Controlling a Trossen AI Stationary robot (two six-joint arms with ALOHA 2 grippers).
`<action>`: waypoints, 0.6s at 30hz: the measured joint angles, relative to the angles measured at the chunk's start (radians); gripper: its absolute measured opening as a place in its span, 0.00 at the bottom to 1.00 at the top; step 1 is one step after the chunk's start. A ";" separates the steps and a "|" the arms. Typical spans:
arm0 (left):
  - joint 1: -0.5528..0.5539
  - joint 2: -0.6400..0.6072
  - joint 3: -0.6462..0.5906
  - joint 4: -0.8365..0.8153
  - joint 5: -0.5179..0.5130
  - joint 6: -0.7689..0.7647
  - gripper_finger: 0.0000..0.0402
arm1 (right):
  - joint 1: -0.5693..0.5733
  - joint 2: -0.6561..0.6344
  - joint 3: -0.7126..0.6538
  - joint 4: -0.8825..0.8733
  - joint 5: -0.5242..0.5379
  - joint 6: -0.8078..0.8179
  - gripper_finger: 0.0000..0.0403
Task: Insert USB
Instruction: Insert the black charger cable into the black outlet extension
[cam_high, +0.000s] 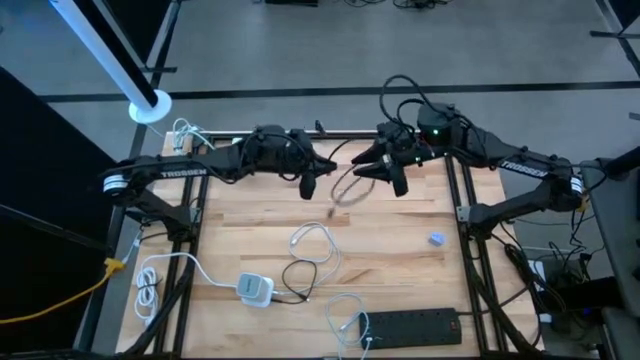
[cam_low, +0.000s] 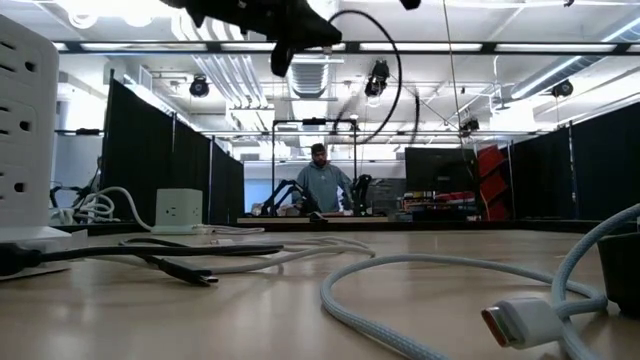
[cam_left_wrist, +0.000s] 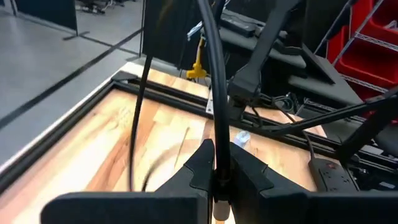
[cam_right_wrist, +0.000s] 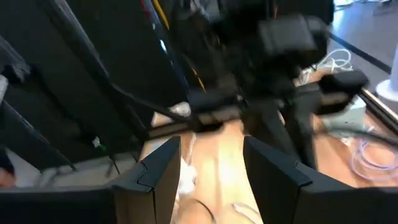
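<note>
A black USB cable (cam_high: 345, 190) hangs in a loop above the far middle of the table. My left gripper (cam_high: 310, 182) is shut on it and held high over the wood; the low view shows it at the top (cam_low: 290, 35) with the loop (cam_low: 385, 80) beside it. My right gripper (cam_high: 385, 175) stands open just to the right of the loop, facing the left gripper, with nothing between its fingers (cam_right_wrist: 163, 165). A black power strip (cam_high: 415, 325) lies at the near edge and a white charger block (cam_high: 255, 288) at the near left. My left gripper pinches the black cable (cam_left_wrist: 217, 163) between its two fingers, which lie across it. A pale end piece (cam_left_wrist: 219, 214) shows just behind the fingers. The cable is lifted clear of the table and curves away from the hold in a slack loop.
White cables (cam_high: 315, 245) and a second white cable (cam_high: 345, 315) lie loose on the near half of the table. A small blue-grey piece (cam_high: 436, 239) rests at the right. A white cable plug (cam_low: 520, 322) lies close to the low camera. A person (cam_low: 322, 185) stands far behind the table.
</note>
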 joint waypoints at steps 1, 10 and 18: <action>-0.001 0.002 -0.004 0.024 0.000 -0.002 0.04 | 0.001 0.009 0.000 -0.002 0.034 0.016 0.39; -0.021 -0.001 -0.009 0.136 0.000 0.052 0.04 | 0.013 0.078 0.000 0.001 0.080 0.026 0.34; -0.026 0.000 -0.009 0.195 0.016 0.056 0.04 | 0.014 0.129 0.000 0.050 0.114 -0.017 0.31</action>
